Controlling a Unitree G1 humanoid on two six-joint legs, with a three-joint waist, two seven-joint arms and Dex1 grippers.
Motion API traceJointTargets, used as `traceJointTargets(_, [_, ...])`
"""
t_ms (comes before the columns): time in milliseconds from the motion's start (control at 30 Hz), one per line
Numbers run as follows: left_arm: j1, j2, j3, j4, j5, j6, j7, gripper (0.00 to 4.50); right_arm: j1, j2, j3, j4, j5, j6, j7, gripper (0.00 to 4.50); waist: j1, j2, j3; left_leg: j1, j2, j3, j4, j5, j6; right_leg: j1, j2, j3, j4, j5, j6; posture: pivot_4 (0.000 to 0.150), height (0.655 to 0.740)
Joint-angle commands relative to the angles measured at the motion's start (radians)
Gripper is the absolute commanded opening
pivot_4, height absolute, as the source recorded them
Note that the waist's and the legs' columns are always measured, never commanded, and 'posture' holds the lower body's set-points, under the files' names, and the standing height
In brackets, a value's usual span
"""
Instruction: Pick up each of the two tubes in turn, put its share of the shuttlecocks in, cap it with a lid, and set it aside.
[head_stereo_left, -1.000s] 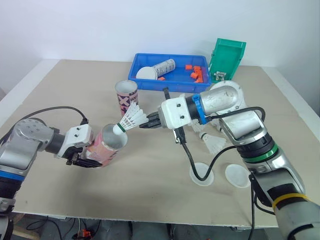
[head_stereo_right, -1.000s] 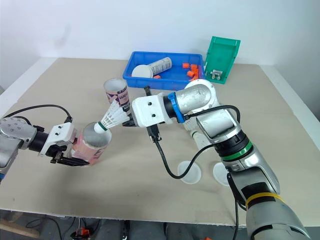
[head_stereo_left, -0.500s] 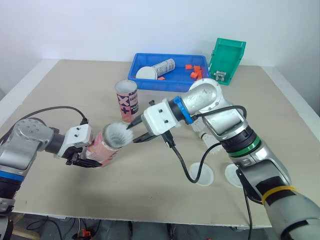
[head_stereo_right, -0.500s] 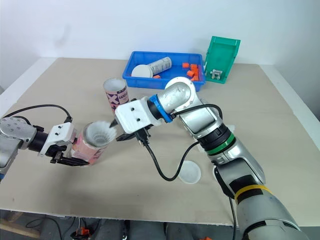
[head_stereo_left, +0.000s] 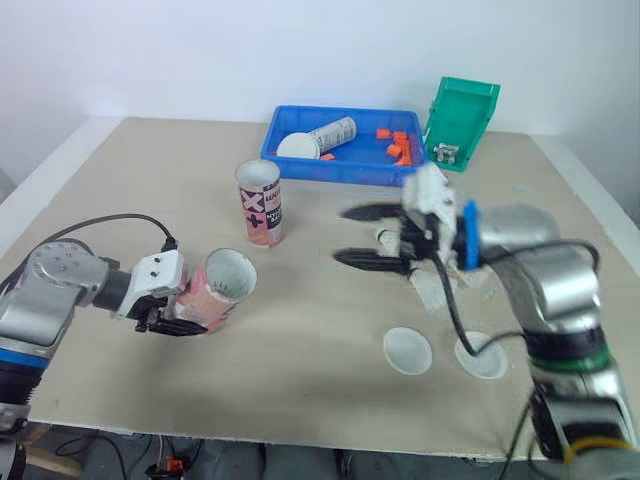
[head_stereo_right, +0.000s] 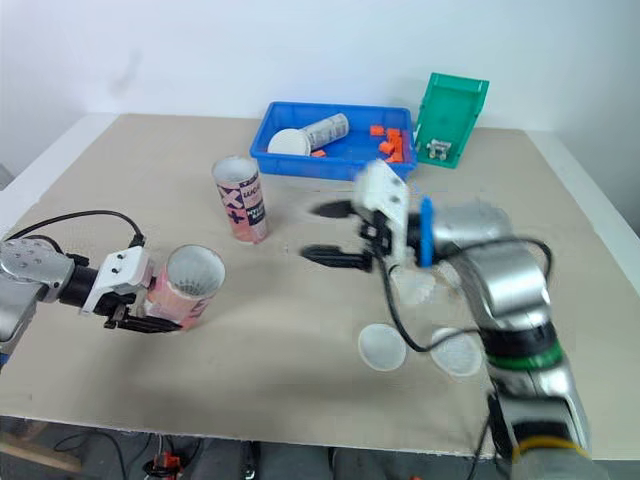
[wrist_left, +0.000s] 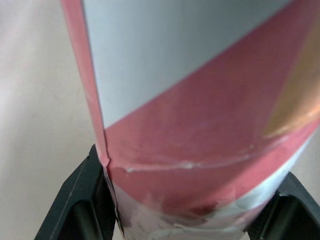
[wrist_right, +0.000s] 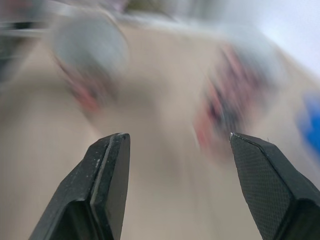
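My left gripper (head_stereo_left: 172, 318) is shut on a pink and white tube (head_stereo_left: 215, 290), held tilted at the left just above the table with its white open mouth facing right. In the left wrist view the tube (wrist_left: 200, 125) sits between both black fingers (wrist_left: 80, 200). A second pink tube (head_stereo_left: 259, 203) stands upright behind it. My right gripper (head_stereo_left: 355, 236) hovers open and empty over the table's middle, to the right of both tubes. In the right wrist view its fingertips (wrist_right: 105, 185) stand wide apart. A loose shuttlecock (head_stereo_right: 412, 285) lies under the right forearm. Two white lids (head_stereo_left: 408, 350) (head_stereo_left: 480, 358) lie at the front right.
A blue bin (head_stereo_left: 340, 168) at the back holds a lying tube, a white lid and small orange parts. A green bin (head_stereo_left: 460, 120) stands tilted to its right. A black cable runs from the left wrist along the table's left side.
My right gripper pushed the shuttlecock into the held tube, opened, and drew back to the right empty. The left gripper and its tube stayed put.
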Motion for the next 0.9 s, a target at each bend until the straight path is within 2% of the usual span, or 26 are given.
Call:
traceJointTargets(33, [0.015, -0.008, -0.045, 0.013, 0.017, 0.004, 0.004, 2.73, 0.116, -0.052, -0.145, -0.178, 0.051, 0.089, -0.088, 3.41, 0.0, 0.002, 0.0, 0.0, 0.0, 0.0, 0.0, 0.0, 0.0, 0.0, 0.0, 0.0, 0.0, -0.001, 0.001, 0.15, 0.7037])
traceJointTargets(133, [-0.019, -0.019, -0.065, 0.045, 0.027, -0.011, -0.01, 2.73, 0.249, -0.115, -0.262, -0.245, 0.099, 0.15, -0.092, 3.41, 0.002, 0.001, 0.0, 0.001, 0.0, -0.001, -0.001, 0.0, 0.0, 0.001, 0.001, 0.0, 0.0, -0.002, 0.001, 0.15, 0.7037])
traceJointTargets(233, [-0.041, -0.026, -0.077, 0.067, 0.031, -0.022, -0.015, 2.73, 0.296, -0.163, -0.329, -0.259, 0.162, 0.194, -0.083, 3.41, 0.002, 0.001, 0.0, 0.002, -0.003, -0.002, 0.001, 0.0, 0.0, 0.003, -0.001, 0.001, 0.0, -0.001, 0.002, 0.15, 0.7037])
traceJointTargets(333, [-0.068, -0.04, -0.092, 0.097, 0.037, -0.04, -0.017, 2.73, 0.397, -0.228, -0.402, -0.257, 0.224, 0.227, -0.014, 3.41, 0.004, 0.0, 0.0, 0.005, -0.005, -0.002, 0.002, 0.0, 0.001, 0.003, -0.004, 0.001, -0.001, -0.001, 0.003, 0.15, 0.7037])
traceJointTargets(533, [-0.064, -0.051, -0.095, 0.099, 0.038, -0.048, -0.016, 2.73, 0.49, -0.233, -0.326, -0.178, 0.16, 0.167, -0.069, 3.41, 0.005, -0.002, 0.0, 0.005, -0.008, -0.003, 0.003, 0.0, 0.002, 0.005, -0.007, 0.0, -0.002, -0.002, 0.004, 0.15, 0.7037])
traceJointTargets(900, [-0.052, -0.048, -0.087, 0.08, 0.034, -0.038, -0.011, 2.73, 0.43, -0.171, -0.194, -0.002, 0.07, 0.091, -0.185, 3.41, 0.005, -0.002, 0.0, 0.004, -0.008, -0.004, 0.003, 0.0, 0.003, 0.005, -0.006, 0.0, -0.002, -0.002, 0.005, 0.15, 0.7037])
